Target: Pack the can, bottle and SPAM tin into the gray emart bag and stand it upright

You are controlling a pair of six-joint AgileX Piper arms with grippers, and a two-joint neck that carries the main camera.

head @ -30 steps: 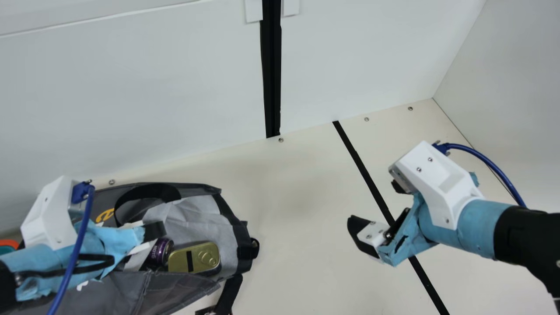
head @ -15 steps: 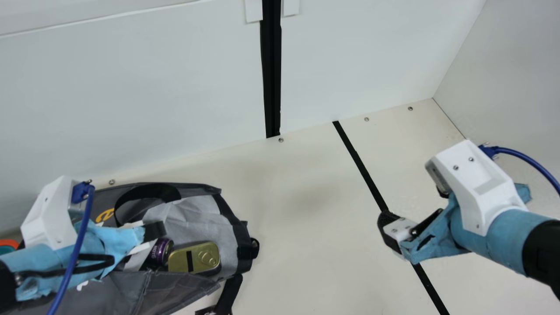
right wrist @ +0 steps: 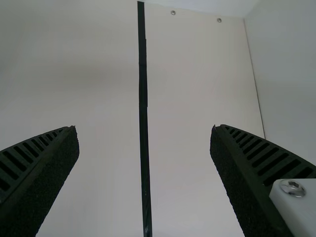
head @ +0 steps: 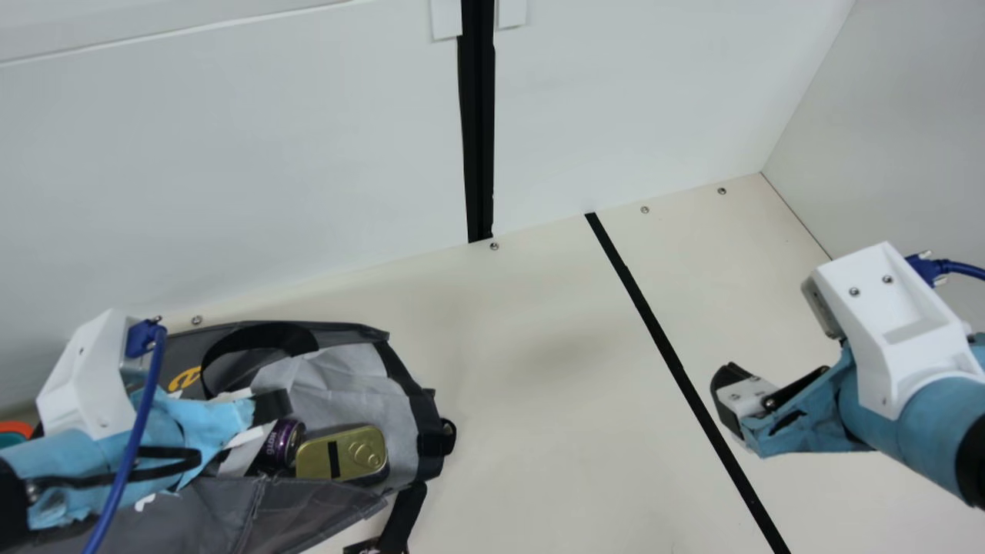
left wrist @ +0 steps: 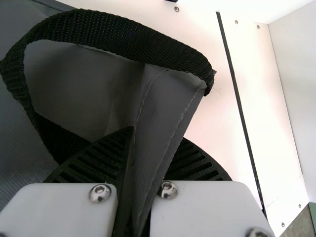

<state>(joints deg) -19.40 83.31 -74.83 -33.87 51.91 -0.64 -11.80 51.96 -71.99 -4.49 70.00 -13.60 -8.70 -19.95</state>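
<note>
At the edge of the gray bag (head: 208,512), gripping a fold of cloth firmly between the fingers of the left tool (head: 271,405). Farther across the worktop (head: 531,438), holding nothing in the right tool (head: 742,396), spread wide near the black stripe (head: 654,331). Back inside the bag's mouth, with the purple can (head: 283,442) just beside the gold tin (head: 350,454).

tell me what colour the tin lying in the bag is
The tin is gold, with a black stripe across its lid; it shows best in the main view.
</note>
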